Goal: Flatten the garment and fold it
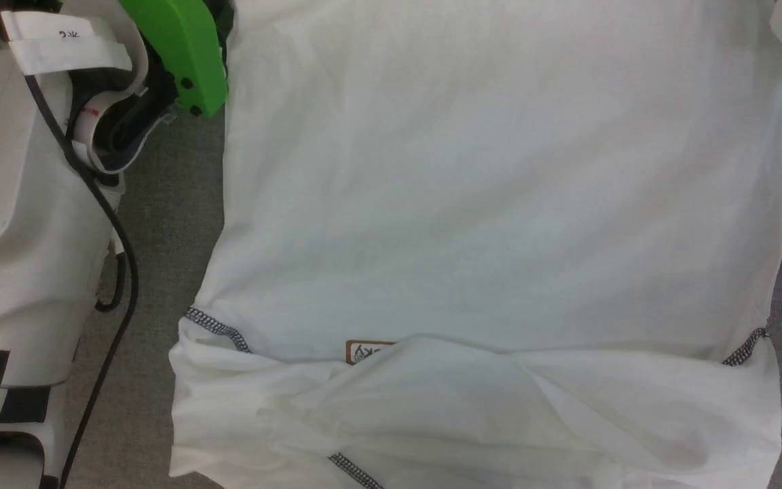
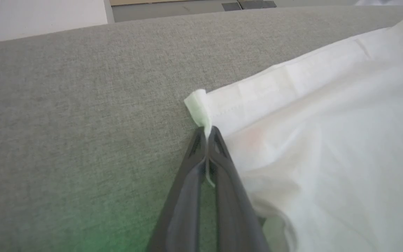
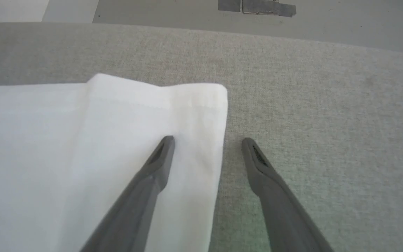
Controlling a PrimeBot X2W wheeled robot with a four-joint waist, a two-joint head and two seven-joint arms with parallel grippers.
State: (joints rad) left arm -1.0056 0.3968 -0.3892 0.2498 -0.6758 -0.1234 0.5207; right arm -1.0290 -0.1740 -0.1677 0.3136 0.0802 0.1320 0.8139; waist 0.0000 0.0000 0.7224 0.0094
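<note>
Lying spread across a grey fabric-covered surface (image 2: pixel 82 122), a large white long-sleeved shirt (image 1: pixel 499 204) takes up most of the head view. Its body is smooth and flat, while its shoulder end, at the bottom of that view, is bunched, with loose folds of cloth lapping over the chest. A small brown-bordered patch (image 1: pixel 367 351) peeks out from under those folds, its lettering partly covered. Grey stitched seams (image 1: pixel 218 328) run diagonally at both shoulder corners of the shirt. Just off the shirt's far left corner sits the left arm's bright green housing (image 1: pixel 180 47), and a black cable (image 1: pixel 119 272) trails down beside the shirt's left edge.

In the left wrist view, the left gripper (image 2: pixel 206 133) has its two dark fingers pressed together, pinching the hemmed corner of the shirt; a small tuft of white cloth sticks out past the tips.

In the right wrist view, the right gripper (image 3: pixel 207 141) stands with its fingers wide apart, holding nothing. One finger (image 3: pixel 159 157) is over the shirt's other hemmed corner, though whether it touches the cloth cannot be told; the other is over bare grey surface just beside the shirt's edge
</note>
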